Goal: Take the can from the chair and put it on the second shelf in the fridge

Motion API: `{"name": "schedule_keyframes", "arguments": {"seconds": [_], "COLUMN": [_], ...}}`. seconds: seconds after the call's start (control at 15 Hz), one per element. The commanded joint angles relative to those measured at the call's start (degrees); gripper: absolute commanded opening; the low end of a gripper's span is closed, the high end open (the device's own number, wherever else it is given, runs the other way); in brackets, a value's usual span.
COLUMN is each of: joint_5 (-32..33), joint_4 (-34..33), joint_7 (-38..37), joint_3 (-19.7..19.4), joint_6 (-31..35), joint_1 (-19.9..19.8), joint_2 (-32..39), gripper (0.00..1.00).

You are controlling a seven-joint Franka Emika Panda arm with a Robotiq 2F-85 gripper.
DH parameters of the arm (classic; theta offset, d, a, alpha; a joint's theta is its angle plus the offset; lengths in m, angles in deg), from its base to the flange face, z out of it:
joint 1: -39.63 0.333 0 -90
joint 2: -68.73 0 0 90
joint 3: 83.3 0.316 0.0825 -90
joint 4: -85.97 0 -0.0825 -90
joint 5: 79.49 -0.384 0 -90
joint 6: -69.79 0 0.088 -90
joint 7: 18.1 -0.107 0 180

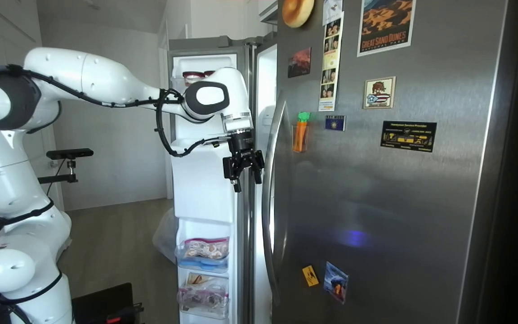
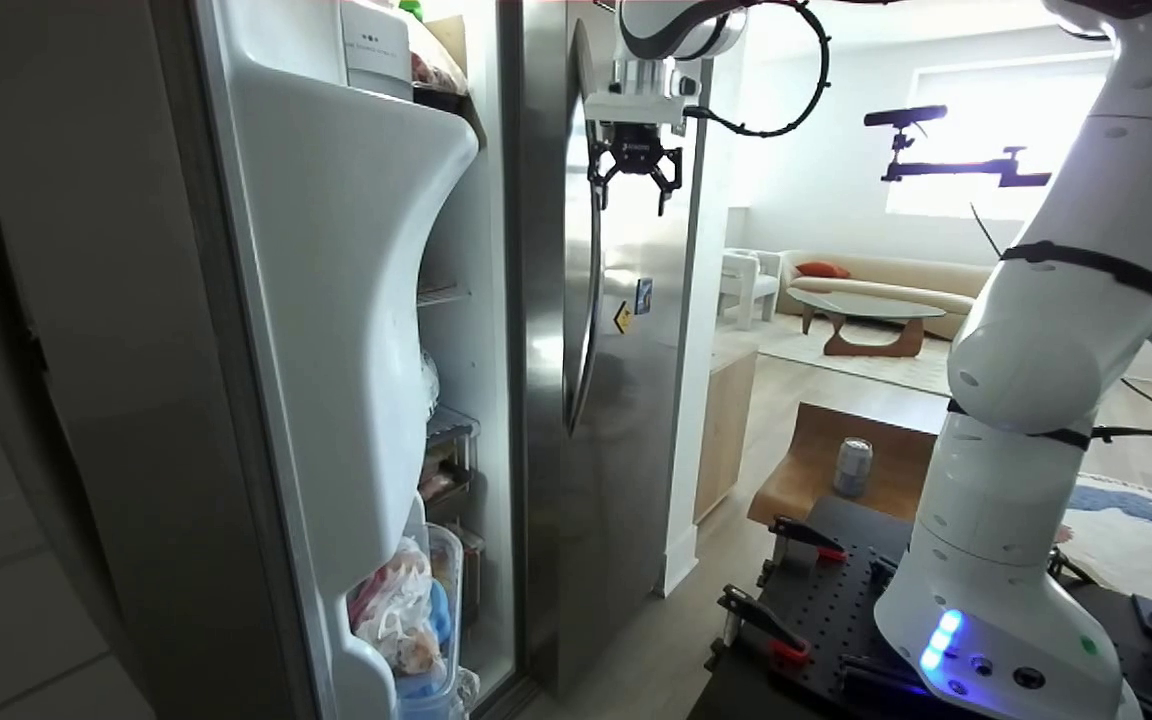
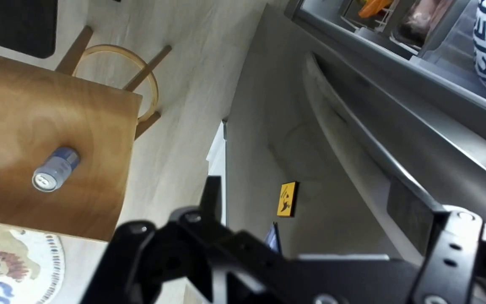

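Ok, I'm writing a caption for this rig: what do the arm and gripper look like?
The arm is glossy white, with rounded sections, dark grey rings at some joints, black straps and a black cable running along it. A blue light shows on its base. The gripper is black, with two jointed fingers.

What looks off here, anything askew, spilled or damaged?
Only a minor thing: the yellow magnet low on the fridge sits tilted in both exterior views, while most things above it hang roughly square. No spill or damage visible; the can stands upright on the chair.
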Motion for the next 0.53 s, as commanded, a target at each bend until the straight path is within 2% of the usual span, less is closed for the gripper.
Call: {"name": "schedule_keyframes", "arguments": {"seconds": [0.0, 0.27, 0.47], "joint_5": [0.8, 0.6, -2.0], "joint_4": [-2.1, -2.2, -1.7], "joint_7": [-5.6, -4.9, 2.3], "joint_3": [-1.2, -1.4, -2.1], "joint_6": [0.1, -1.3, -3.5], "joint_1": [-1.0, -0.5, 0.5], "joint_2": [1.7, 1.5, 0.4], "gripper": [1.0, 1.0, 1.0]}}
